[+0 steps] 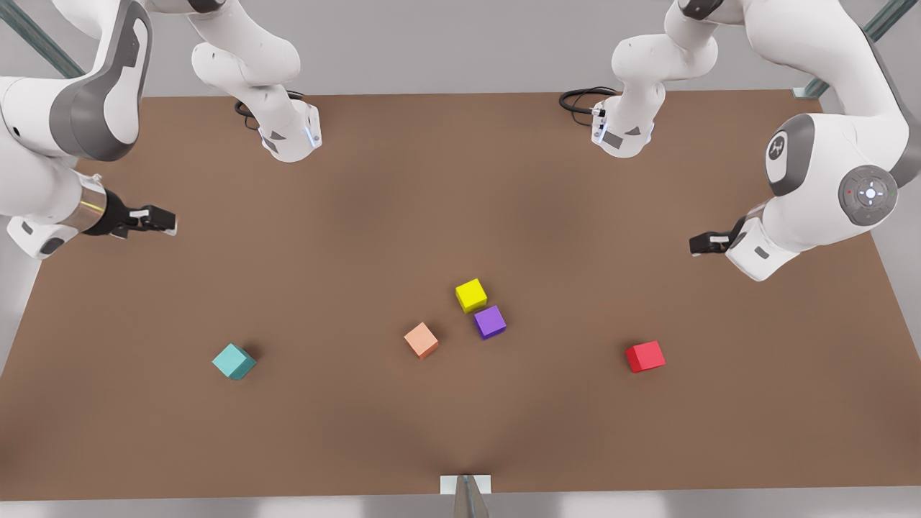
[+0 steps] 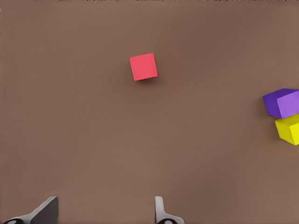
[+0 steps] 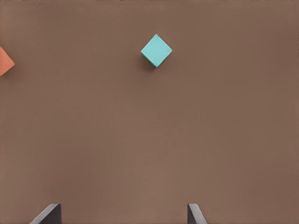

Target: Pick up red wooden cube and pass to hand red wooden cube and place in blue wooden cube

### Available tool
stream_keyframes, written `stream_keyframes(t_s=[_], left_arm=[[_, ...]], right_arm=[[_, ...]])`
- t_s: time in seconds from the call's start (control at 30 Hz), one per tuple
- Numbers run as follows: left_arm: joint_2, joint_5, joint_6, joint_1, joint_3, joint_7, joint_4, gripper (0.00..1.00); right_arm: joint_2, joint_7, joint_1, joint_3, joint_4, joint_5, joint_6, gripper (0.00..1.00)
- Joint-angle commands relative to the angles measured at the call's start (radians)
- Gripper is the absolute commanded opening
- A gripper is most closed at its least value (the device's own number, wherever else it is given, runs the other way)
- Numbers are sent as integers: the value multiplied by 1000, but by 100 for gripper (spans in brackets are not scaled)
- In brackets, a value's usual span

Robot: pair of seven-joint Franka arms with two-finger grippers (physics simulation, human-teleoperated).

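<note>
The red wooden cube (image 1: pixel 645 356) (image 2: pixel 143 66) lies alone on the brown table toward the front view's right. Above and behind it hovers my left gripper (image 1: pixel 696 244) (image 2: pixel 103 215), open and empty, well clear of the cube. The teal blue wooden cube (image 1: pixel 234 361) (image 3: pixel 156 50) rests toward the front view's left. The hand, my right gripper (image 1: pixel 164 219) (image 3: pixel 121 217), black with white fingertips, hangs open and empty at the left side, high above the table and apart from the teal cube.
Near the table's middle a yellow cube (image 1: pixel 471 295) (image 2: pixel 288 129) touches a purple cube (image 1: pixel 490 321) (image 2: pixel 281 102), with a salmon-orange cube (image 1: pixel 422 339) (image 3: pixel 4 61) just to their left. Both arm bases (image 1: pixel 288 137) stand at the far edge.
</note>
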Motion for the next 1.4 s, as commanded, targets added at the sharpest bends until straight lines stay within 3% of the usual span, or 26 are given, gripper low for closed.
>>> stream_keyframes(t_s=[0.0, 0.07, 0.13, 0.23, 0.3, 0.43, 0.6, 1.37], left_arm=[[-1, 2, 26, 1, 0, -66, 0, 100], [28, -2, 64, 0, 0, -70, 0, 100], [184, 4, 117, -11, -6, -95, 61, 100], [460, 41, 382, -34, -6, -119, 110, 100], [539, 42, 512, -58, -5, -190, 112, 100], [573, 54, 600, -75, 0, -241, 92, 100], [522, 53, 621, -57, 23, -239, -3, 100], [636, 53, 839, -60, 52, -238, -36, 100]], right_arm=[[-2, -66, 1, -1, -2, 1, 41, 100], [-1, -58, 0, -1, 1, 1, 41, 100], [1, -60, 0, -1, 2, 1, 41, 100], [4, -60, 0, -2, 1, 13, 43, 100], [4, -60, 0, -2, 2, 13, 43, 100], [7, -60, 0, -2, 2, 19, 43, 100], [9, -64, 0, -2, 2, 21, 43, 100], [12, -72, -8, -2, -2, 34, 43, 100]])
